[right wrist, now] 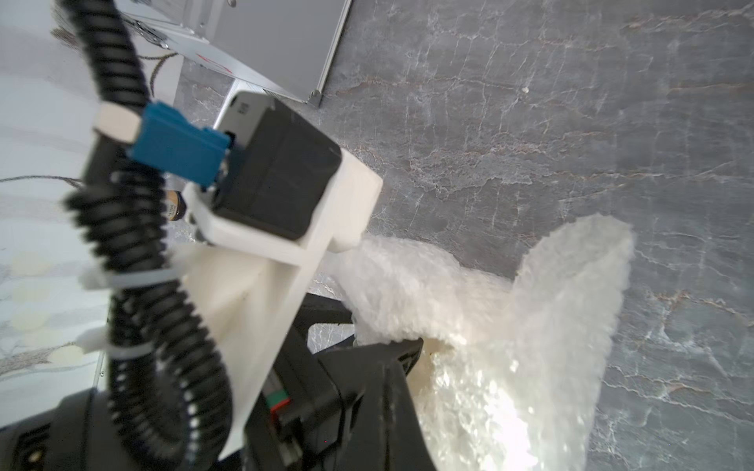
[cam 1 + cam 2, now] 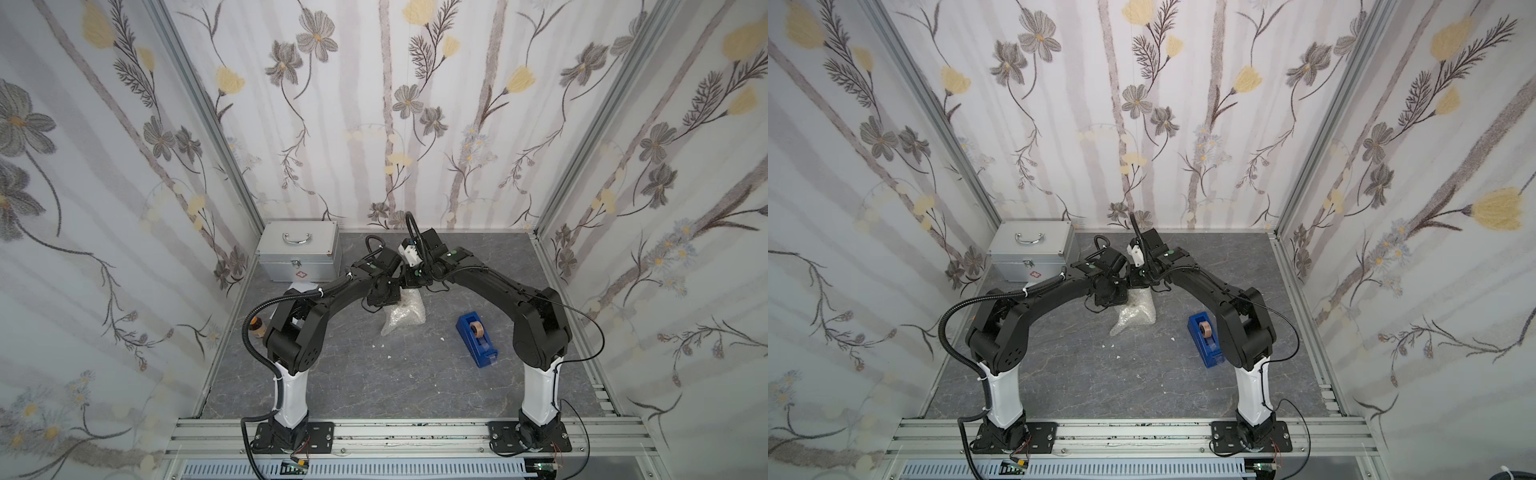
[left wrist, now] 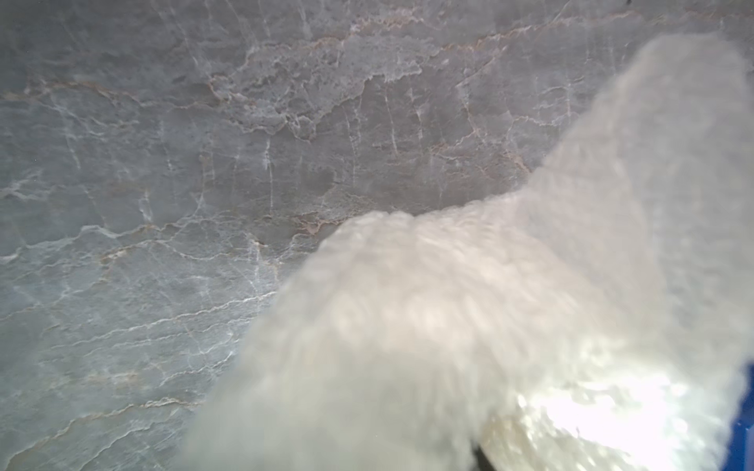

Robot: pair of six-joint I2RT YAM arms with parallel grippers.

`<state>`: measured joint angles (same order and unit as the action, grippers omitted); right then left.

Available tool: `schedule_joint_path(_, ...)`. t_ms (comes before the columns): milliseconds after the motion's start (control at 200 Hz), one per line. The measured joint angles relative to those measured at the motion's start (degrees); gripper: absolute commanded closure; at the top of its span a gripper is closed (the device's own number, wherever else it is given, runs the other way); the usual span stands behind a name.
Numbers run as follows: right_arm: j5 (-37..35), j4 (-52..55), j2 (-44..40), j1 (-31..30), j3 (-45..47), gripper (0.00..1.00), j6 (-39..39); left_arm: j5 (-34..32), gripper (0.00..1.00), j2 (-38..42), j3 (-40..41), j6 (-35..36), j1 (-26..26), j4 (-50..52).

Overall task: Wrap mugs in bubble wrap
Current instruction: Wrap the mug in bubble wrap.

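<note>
The bubble wrap (image 2: 405, 316) lies bunched into a whitish bundle mid-table, seen in both top views (image 2: 1136, 311). The mug is hidden; only a cream tint shows through the bubble wrap (image 1: 489, 367) by my right fingertips. My left gripper (image 2: 384, 297) hangs over the bundle's left top. In the left wrist view the bubble wrap (image 3: 469, 326) covers its jaws. My right gripper (image 2: 415, 283) meets it from the right. Its black jaws (image 1: 412, 354) stand shut with their tips against the wrap's edge. Whether a fold is pinched does not show.
A blue tape dispenser (image 2: 478, 338) stands to the right of the bundle. A silver metal case (image 2: 299, 251) sits at the back left, and a small jar (image 2: 258, 328) by the left wall. Small white scraps (image 2: 388, 356) dot the grey marble table (image 2: 374, 386).
</note>
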<state>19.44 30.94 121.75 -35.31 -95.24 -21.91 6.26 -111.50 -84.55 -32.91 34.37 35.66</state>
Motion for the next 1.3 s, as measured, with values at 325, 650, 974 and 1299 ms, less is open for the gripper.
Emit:
schedule_joint_path(325,-1.68,-1.55,-6.62,2.78,9.22,0.96,-1.44,0.00,0.70,-0.94,-1.44,0.63,0.04,1.46)
schedule_joint_path(650,-2.80,-0.72,0.20,0.87,7.65,1.00,-0.63,0.50,0.56,-0.85,-1.90,1.22,0.02,1.81)
schedule_joint_path(974,-3.10,-0.44,1.55,0.46,6.21,1.00,-0.35,3.61,0.37,3.54,0.22,0.35,-1.64,0.68)
schedule_joint_path(1299,-3.21,0.44,1.55,0.44,5.51,1.00,-0.35,5.66,0.59,4.55,-2.12,-0.26,-1.84,1.49)
